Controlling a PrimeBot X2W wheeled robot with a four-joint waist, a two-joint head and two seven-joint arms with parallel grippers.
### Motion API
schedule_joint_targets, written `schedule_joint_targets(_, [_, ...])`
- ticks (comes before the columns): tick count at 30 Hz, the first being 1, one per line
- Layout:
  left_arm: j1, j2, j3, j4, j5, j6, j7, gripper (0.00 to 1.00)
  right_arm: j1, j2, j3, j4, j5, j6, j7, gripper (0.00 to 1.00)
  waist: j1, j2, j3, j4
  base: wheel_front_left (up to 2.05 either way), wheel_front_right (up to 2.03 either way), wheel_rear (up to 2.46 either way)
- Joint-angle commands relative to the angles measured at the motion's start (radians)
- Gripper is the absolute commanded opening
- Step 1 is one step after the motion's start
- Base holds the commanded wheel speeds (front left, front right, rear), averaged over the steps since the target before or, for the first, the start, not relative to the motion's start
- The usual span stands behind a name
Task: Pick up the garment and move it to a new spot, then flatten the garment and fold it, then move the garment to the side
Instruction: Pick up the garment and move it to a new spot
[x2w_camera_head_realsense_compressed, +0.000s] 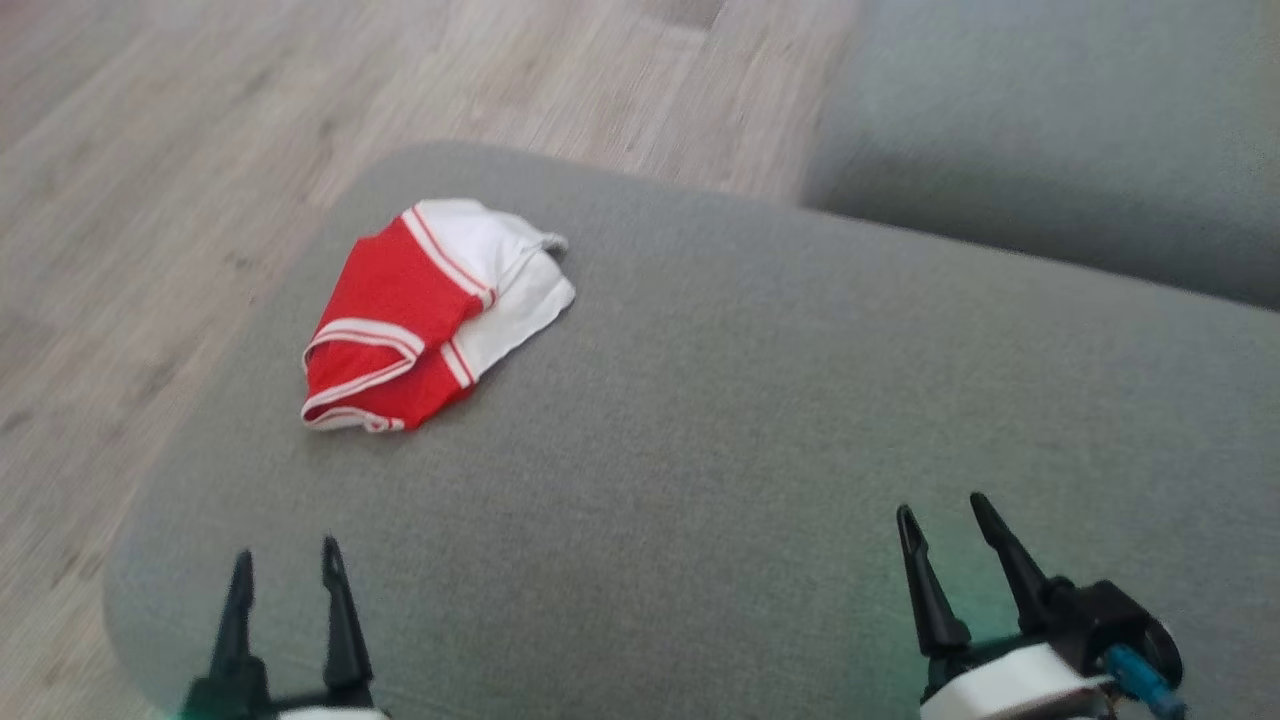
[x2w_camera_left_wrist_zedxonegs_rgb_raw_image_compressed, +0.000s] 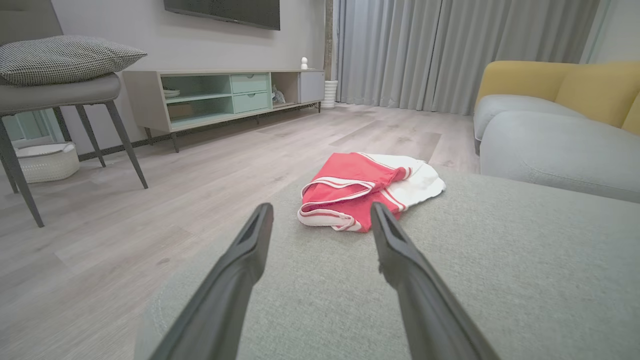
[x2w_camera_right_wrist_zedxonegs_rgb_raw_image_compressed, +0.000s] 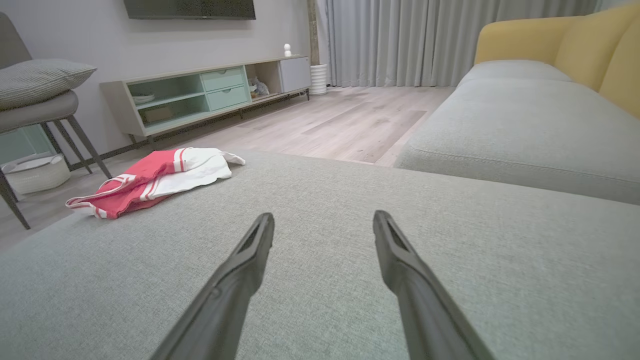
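Note:
A red and white garment (x2w_camera_head_realsense_compressed: 425, 312) with striped trim lies folded on the far left part of a grey cushion (x2w_camera_head_realsense_compressed: 720, 420). In the left wrist view the garment (x2w_camera_left_wrist_zedxonegs_rgb_raw_image_compressed: 367, 187) sits just beyond my fingertips; in the right wrist view the garment (x2w_camera_right_wrist_zedxonegs_rgb_raw_image_compressed: 152, 180) is off to the left. My left gripper (x2w_camera_head_realsense_compressed: 287, 568) hovers open over the cushion's near left edge, well short of the garment. My right gripper (x2w_camera_head_realsense_compressed: 943, 518) is open at the lower right, far from the garment. Both hold nothing.
A second grey seat (x2w_camera_head_realsense_compressed: 1050, 130) with a yellow backrest (x2w_camera_right_wrist_zedxonegs_rgb_raw_image_compressed: 545, 42) lies to the right across a gap. Wooden floor (x2w_camera_head_realsense_compressed: 150, 200) borders the cushion's left and far edges. A chair with a pillow (x2w_camera_left_wrist_zedxonegs_rgb_raw_image_compressed: 60, 60), a white basket (x2w_camera_left_wrist_zedxonegs_rgb_raw_image_compressed: 45, 162) and a low TV cabinet (x2w_camera_left_wrist_zedxonegs_rgb_raw_image_compressed: 225, 95) stand beyond.

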Motion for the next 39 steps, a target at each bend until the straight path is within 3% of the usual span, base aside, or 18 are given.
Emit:
schedule_joint_targets(1, [-0.082,0.000,0.048,-0.044,0.011,-0.005,-0.005,1.00,-0.059,-0.012,0.022,-0.032,-0.019,0.007,-0.011,1.00,0.0001,0.0000,0.062,0.010,0.00,0.00,0.00])
schedule_joint_targets(5, [-0.255,0.007,0.069,-0.038,0.025,-0.041,-0.005,1.00,-0.109,-0.072,0.006,-0.062,-0.046,0.007,-0.011,1.00,0.0001,0.0000,0.195,0.007,0.00,0.00,0.00])
schedule_joint_targets(9, [-0.502,0.030,0.059,0.106,0.036,-0.088,-0.005,1.00,-0.145,-0.151,-0.010,-0.082,-0.063,0.007,-0.011,1.00,0.0001,0.0000,0.307,0.009,0.00,0.00,0.00])
schedule_joint_targets(10, [-0.502,0.030,0.059,0.106,0.036,-0.088,-0.005,1.00,-0.145,-0.151,-0.010,-0.082,-0.063,0.007,-0.011,1.00,0.0001,0.0000,0.307,0.009,0.00,0.00,0.00])
schedule_joint_targets(14, [-0.765,0.057,0.042,0.382,0.043,-0.113,0.021,1.00,-0.182,-0.221,-0.001,-0.092,-0.074,0.007,-0.011,1.00,0.0001,0.0000,0.387,-0.005,0.00,0.00,0.00])
schedule_joint_targets(17, [-0.916,0.074,0.057,0.602,0.030,-0.100,0.139,1.00,-0.210,-0.254,0.008,-0.107,-0.078,0.007,-0.011,1.00,0.0001,0.0000,0.433,-0.027,0.00,0.00,0.00])
schedule_joint_targets(21, [-1.047,0.088,0.094,0.874,-0.024,-0.105,0.289,1.00,-0.247,-0.282,0.022,-0.114,-0.080,0.007,-0.011,1.00,0.0001,0.0000,0.479,-0.061,0.00,0.00,0.00])
schedule_joint_targets(23, [-1.062,0.095,0.106,0.945,-0.041,-0.109,0.316,1.00,-0.253,-0.283,0.028,-0.113,-0.081,0.007,-0.011,1.00,0.0001,0.0000,0.486,-0.070,0.00,0.00,0.00])
schedule_joint_targets(24, [-1.065,0.102,0.104,0.972,-0.042,-0.114,0.321,0.27,-0.254,-0.281,0.028,-0.111,-0.082,0.007,-0.011,1.00,0.0001,0.0000,0.487,-0.073,0.00,0.00,0.00])
schedule_joint_targets(25, [-1.069,0.109,0.102,0.993,-0.042,-0.122,0.320,0.06,-0.255,-0.279,0.027,-0.110,-0.081,0.007,-0.011,1.00,0.0001,0.0000,0.488,-0.075,0.00,0.00,0.00])
schedule_joint_targets(26, [-1.074,0.116,0.101,1.005,-0.042,-0.126,0.308,0.00,-0.255,-0.277,0.025,-0.109,-0.082,0.007,-0.011,1.00,0.0001,0.0000,0.488,-0.076,0.00,0.00,0.00])
schedule_joint_targets(33, [-1.162,0.179,0.044,0.967,0.008,-0.150,0.064,0.00,-0.253,-0.226,0.033,-0.083,-0.072,0.007,-0.011,1.00,0.0001,0.0000,0.383,-0.099,0.00,0.00,0.00])
schedule_joint_targets(39, [-1.257,0.177,-0.036,0.853,0.059,-0.206,0.011,0.00,-0.240,-0.153,0.058,-0.070,-0.057,0.007,-0.011,1.00,0.0001,0.0000,0.235,-0.186,0.00,0.00,0.00])
